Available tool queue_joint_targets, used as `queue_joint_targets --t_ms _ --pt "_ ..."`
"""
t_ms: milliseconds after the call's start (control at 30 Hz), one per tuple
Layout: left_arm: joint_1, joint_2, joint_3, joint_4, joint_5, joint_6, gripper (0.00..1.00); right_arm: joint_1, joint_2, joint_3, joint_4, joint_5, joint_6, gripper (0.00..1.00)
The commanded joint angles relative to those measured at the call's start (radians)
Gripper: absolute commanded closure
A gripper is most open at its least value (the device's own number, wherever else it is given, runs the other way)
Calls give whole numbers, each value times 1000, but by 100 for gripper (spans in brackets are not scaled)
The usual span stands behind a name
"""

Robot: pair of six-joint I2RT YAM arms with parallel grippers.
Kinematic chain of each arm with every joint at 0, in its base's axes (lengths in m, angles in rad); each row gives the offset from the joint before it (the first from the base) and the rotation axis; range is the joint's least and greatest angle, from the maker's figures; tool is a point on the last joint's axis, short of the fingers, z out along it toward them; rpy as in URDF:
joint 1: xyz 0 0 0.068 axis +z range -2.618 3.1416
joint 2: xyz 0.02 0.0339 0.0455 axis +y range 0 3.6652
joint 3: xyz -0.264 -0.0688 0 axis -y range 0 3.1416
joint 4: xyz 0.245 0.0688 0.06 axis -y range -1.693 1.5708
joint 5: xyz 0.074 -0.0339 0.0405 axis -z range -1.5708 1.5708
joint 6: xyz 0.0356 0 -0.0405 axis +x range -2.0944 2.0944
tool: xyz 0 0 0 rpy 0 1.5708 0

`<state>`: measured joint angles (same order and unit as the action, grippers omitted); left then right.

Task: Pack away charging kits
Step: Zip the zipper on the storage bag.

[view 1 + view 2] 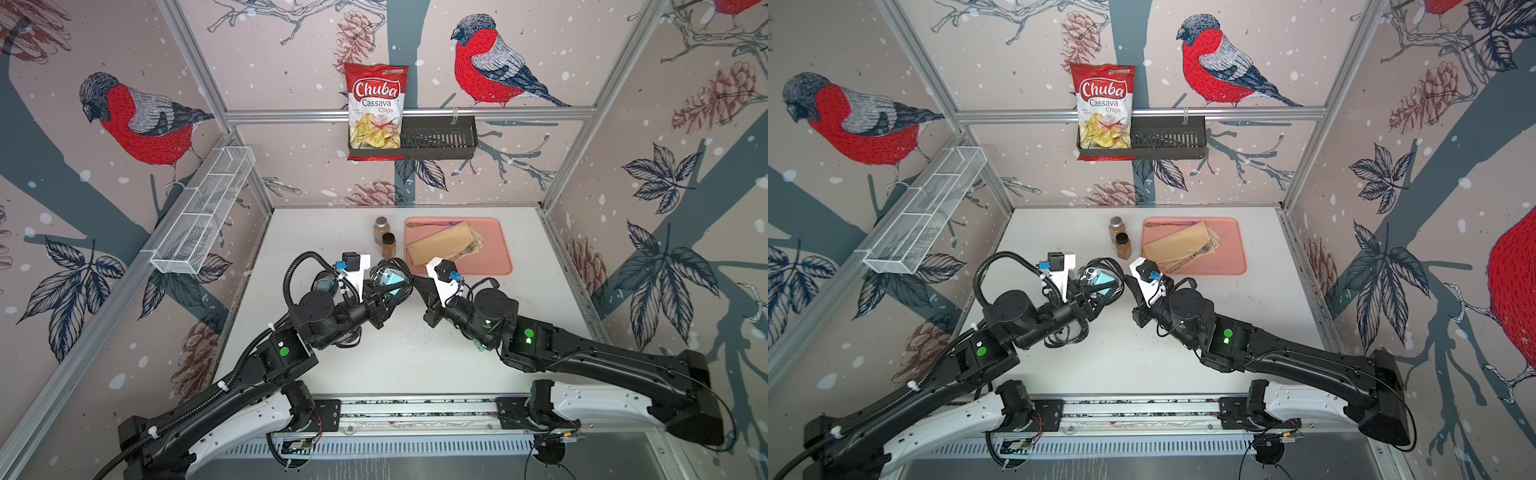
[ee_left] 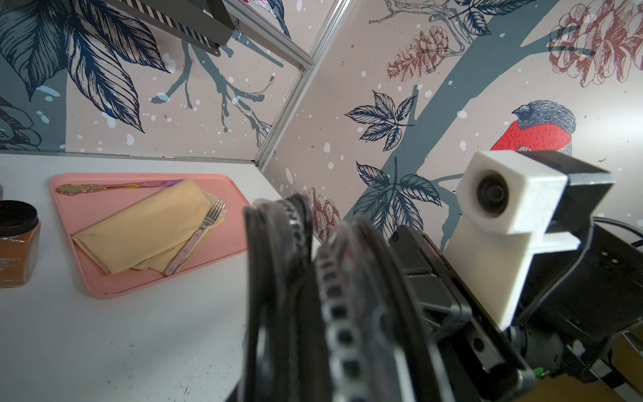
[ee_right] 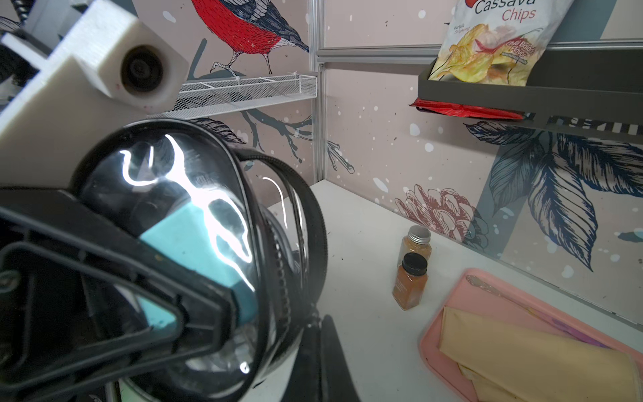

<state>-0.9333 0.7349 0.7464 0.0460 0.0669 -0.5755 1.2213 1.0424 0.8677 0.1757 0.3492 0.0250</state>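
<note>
Holding a kit case up over mid-table, both arms meeting there.

Far left: white wire mesh basket (image 1: 203,212) on the left wall. Next, a second oval black-rimmed case (image 1: 323,283) lies on the white tabletop (image 1: 415,361) just behind my left wrist. It is mostly hidden, contents unclear.

My left gripper (image 1: 385,293) is clamped at a narrow gap on the palm-sized oval clear case with black zip rim (image 1: 380,270). The case stands on edge. In the right wrist view one of my left fingers (image 3: 104,240) lies across its clear face. The left wrist view shows two zip rims standing apart, so the case gapes. A teal cube plug charger (image 3: 195,243) sits inside it, seen through the plastic in both top views.

My right gripper (image 1: 415,282) is fully closed, tips right at that case's rim. Whether it pinches the zip I cannot tell.

Behind the grippers, two brown spice jars stand touching: silver-lidded jar (image 1: 381,228) and black-lidded jar (image 1: 388,245). Just right of them is a pink rectangular tray (image 1: 498,249). It carries a folded tan napkin (image 1: 440,245), a metal fork (image 1: 469,247) on the napkin, and a knife (image 1: 428,224) along its far edge.

On the back wall, a red-and-white cassava chips bag (image 1: 376,108) stands in a black slotted shelf (image 1: 440,139).
</note>
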Motion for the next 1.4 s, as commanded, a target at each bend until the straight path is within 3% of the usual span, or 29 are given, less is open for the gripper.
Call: queue_joint_targets --t_ms 0,200,367,700,900,1167,1367 --pt "-2 11 17 -226 91 18 100 -42 -27 -3 128 122 1 100" --pt "-2 69 48 -268 151 45 100 -59 -17 13 113 80 -25 100" --pt "-2 104 58 -280 185 60 100 -76 13 39 105 128 -25 100" --pt "-2 117 63 -241 189 60 100 -87 -7 19 133 60 89 100" --pt "-2 63 45 -136 104 51 63 -48 -17 -51 245 59 187 100" --pt "-2 -11 -31 57 -20 13 45 48 -15 -112 359 125 253 100" --pt "-2 -54 -113 246 -16 11 34 106 -12 -139 421 171 252 100"
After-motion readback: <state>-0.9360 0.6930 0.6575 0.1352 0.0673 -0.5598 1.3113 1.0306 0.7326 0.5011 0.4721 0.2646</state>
